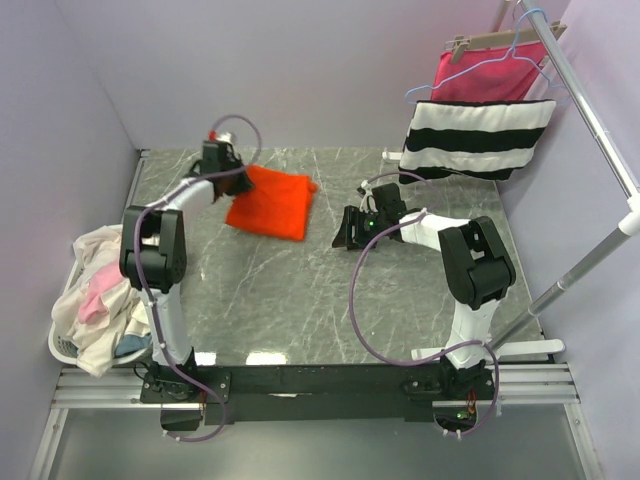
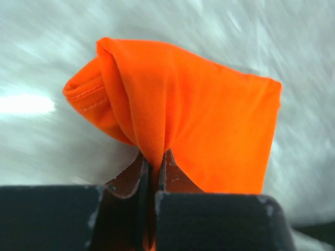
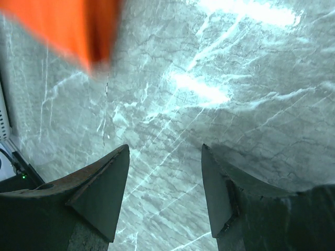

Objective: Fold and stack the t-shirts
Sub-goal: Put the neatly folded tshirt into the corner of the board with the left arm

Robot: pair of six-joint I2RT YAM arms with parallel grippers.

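Note:
A bright orange-red t-shirt [image 1: 272, 203] lies folded on the grey marble table [image 1: 300, 300], toward the back left. My left gripper [image 1: 238, 181] is shut on its left edge, and the cloth bunches up between the two pads in the left wrist view, orange-red t-shirt [image 2: 209, 120], left gripper [image 2: 155, 157]. My right gripper [image 1: 345, 232] hovers open over bare table to the right of that shirt, nothing between its fingers; right gripper [image 3: 165, 157]. A corner of the orange-red shirt [image 3: 68, 29] shows at the top left of the right wrist view. More t-shirts, cream-white and pale pink [image 1: 100, 285], are heaped in a basket at the left.
The white laundry basket [image 1: 60, 345] sits off the table's left edge. A pink cloth and one with black and white stripes [image 1: 478, 125] hang from hangers on a rail [image 1: 585, 100] at the back right. A rail post [image 1: 580, 275] slants down on the right.

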